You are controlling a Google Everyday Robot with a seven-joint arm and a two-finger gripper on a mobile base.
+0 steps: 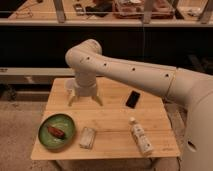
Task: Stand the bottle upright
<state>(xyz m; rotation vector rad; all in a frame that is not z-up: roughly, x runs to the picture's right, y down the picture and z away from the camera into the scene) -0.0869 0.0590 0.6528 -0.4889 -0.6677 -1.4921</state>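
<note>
The bottle [141,138] is small and clear, with a white cap and a pale label. It lies on its side at the front right of the wooden table [112,117], cap pointing to the far side. My gripper [85,101] hangs fingers down over the back left of the table, well to the left of the bottle and apart from it. Its two fingers [72,100] are spread open with nothing between them.
A black phone [132,99] lies behind the bottle. A flat pale packet [87,137] lies at the front middle. A green plate [57,131] holding a reddish-brown item sits at the front left. A white cup [69,86] stands just behind my gripper.
</note>
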